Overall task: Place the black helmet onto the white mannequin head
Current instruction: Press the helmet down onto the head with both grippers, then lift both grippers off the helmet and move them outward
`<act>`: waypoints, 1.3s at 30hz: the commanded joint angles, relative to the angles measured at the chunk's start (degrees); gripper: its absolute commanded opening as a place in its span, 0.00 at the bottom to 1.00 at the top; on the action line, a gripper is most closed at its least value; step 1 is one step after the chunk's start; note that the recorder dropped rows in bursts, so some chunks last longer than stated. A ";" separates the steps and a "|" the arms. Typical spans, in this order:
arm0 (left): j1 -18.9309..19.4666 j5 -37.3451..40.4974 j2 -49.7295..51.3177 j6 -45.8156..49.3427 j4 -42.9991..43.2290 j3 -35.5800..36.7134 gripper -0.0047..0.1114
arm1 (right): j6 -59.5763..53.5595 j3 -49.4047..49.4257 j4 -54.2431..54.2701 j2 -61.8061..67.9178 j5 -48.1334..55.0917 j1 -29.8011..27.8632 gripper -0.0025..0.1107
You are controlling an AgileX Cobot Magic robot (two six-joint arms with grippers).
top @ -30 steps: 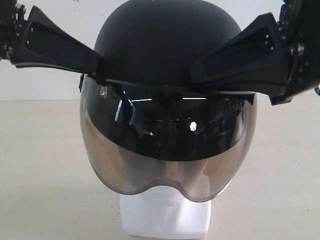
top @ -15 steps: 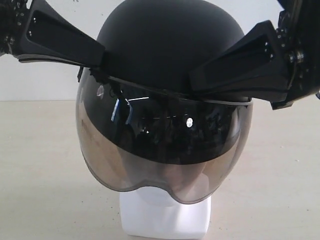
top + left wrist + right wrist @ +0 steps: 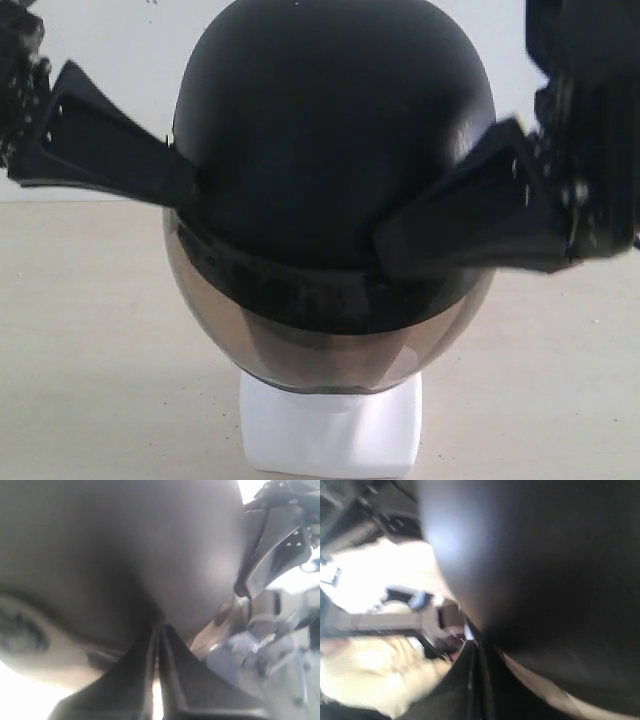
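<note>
The black helmet (image 3: 330, 130) sits tipped forward over the white mannequin head, of which only the square neck base (image 3: 330, 430) shows below the smoky visor (image 3: 330, 350). My left gripper (image 3: 185, 185) is shut on the helmet's rim on the left side, and my right gripper (image 3: 385, 245) is shut on the rim on the right. The left wrist view shows the helmet shell (image 3: 115, 545) right above my left gripper (image 3: 159, 630), with the other arm's finger (image 3: 272, 550) across it. In the blurred right wrist view the shell (image 3: 545, 555) fills the frame above my right gripper (image 3: 479, 647).
The head stands on a beige table (image 3: 80, 350) in front of a white wall (image 3: 100, 40). Blurred equipment shows past the helmet in both wrist views.
The helmet has rotated forward and come down, so its crown faces the camera and the visor's lower edge sits slightly higher. Both grippers dropped with it, still clamped on the rim.
</note>
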 commanded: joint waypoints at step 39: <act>-0.28 -2.64 -0.94 -7.55 15.35 -8.12 0.08 | 3.67 -5.91 -13.01 -10.33 -17.73 -2.62 0.02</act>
